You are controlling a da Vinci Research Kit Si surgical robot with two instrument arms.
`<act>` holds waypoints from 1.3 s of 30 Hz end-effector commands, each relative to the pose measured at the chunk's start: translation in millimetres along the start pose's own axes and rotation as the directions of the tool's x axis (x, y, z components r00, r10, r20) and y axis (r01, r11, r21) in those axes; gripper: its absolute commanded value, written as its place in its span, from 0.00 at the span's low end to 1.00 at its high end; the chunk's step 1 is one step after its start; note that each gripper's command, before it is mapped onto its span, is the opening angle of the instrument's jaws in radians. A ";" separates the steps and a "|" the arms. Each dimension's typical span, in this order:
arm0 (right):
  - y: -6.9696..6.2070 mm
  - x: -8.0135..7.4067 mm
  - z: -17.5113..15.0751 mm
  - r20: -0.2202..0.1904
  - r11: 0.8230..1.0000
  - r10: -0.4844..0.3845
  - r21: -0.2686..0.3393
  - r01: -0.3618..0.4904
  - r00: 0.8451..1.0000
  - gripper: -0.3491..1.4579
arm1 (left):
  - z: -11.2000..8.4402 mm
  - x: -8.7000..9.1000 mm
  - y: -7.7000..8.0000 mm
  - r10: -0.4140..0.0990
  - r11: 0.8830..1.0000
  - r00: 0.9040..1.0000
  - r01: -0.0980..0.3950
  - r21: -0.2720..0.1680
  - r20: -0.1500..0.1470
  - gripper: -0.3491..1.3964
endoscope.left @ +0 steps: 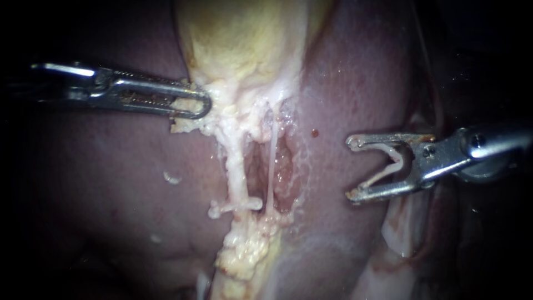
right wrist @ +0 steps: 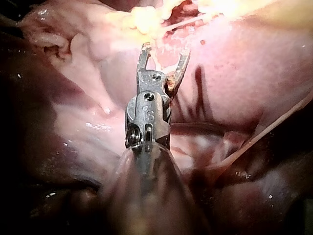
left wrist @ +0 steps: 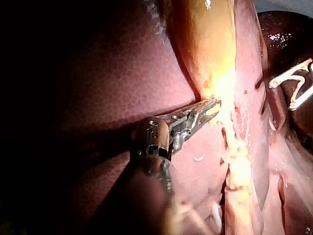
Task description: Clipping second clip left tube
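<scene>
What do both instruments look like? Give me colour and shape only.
Left instrument: silvery metal, long narrow slotted jaws with a rounded tip, on a grey hinge. Right instrument: silvery metal, shorter jaws with hooked tips, a small screw at the pivot, a rusty smear beside it, a rounded grey wrist behind. No cables show.

The liver is shown in dull purple-brown, finely mottled in the left wrist view. The gallbladder is coloured pale yellow, fading to cream at its neck. The left tube is seen as whitish-cream, and the clip across it as white. The right tube is paler and faintly translucent, with raw pink-red tissue between the two. Lumpy yellow fat is seen below them. A small red spot is marked on the liver. The left instrument and right instrument are rendered in silver-grey metal. A white loaded clip is set off against the latter.
</scene>
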 end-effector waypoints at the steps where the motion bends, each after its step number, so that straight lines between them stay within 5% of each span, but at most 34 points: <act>1: 0.0 0.0 0.0 0.000 1.000 0.002 0.000 -0.002 1.000 0.47 | -0.2 0.1 0.1 0.000 1.000 1.000 0.000 -0.002 0.000 0.00; 13: 0.0 0.1 0.0 -0.002 1.000 0.001 0.008 -0.001 1.000 0.47 | -7.4 3.2 1.5 -0.023 1.000 1.000 0.023 0.002 -0.017 0.00; 28: -0.6 1.3 5.0 -0.020 0.993 0.064 0.100 -0.062 0.998 0.47 | -7.0 3.0 2.3 -0.025 1.000 0.999 0.025 0.008 -0.020 0.00; 39: -0.9 1.2 11.6 -0.106 0.960 0.205 0.213 -0.179 0.973 0.46 | -6.8 3.0 2.6 -0.025 1.000 0.999 0.026 0.013 -0.024 0.00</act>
